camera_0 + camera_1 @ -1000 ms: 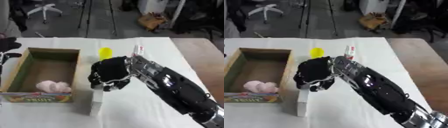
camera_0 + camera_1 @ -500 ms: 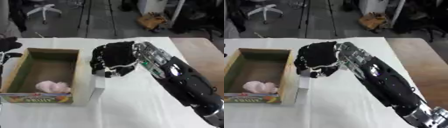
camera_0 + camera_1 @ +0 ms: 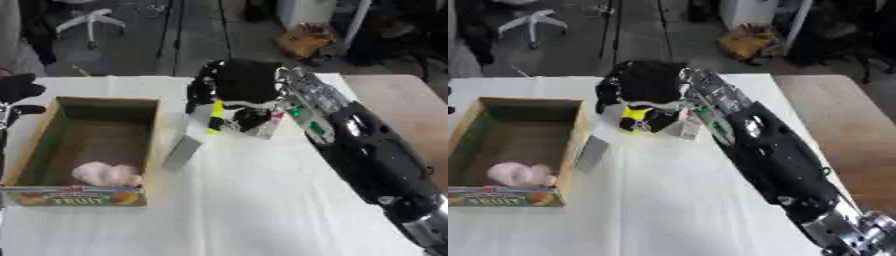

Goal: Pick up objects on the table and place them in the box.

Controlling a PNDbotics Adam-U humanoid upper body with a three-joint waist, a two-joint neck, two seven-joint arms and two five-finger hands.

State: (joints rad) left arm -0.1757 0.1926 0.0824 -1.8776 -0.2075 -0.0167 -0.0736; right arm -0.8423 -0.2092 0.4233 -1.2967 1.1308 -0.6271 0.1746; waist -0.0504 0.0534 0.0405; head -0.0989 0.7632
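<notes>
- Yellow thing [image 3: 215, 115] sits under my right hand [image 3: 238, 85], in the upper middle of the frame, just right of the box [image 3: 52, 150].
- My fingers [image 3: 201, 92] curl down around a white carton I am holding; the yellow shows between them and the thumb side, but it stands on the table behind my hand.
- In the left eye view its long axis runs nearly top to bottom of the frame, lower end tipped slightly left; in the right eye view I see it more end-on, as a short yellow patch.
- A small white packet with red marks [image 3: 268, 124] lies just right of the yellow thing, under my palm; I cannot tell whether I touch it.
- The box is open at the left of the frame on the white table [image 3: 245, 210].
- A pink soft thing [image 3: 107, 173] lies in the box's near end.
- My left hand [image 3: 17, 90] shows at the left edge beside the box's far corner; whether its fingers are spread or closed I cannot tell.
</notes>
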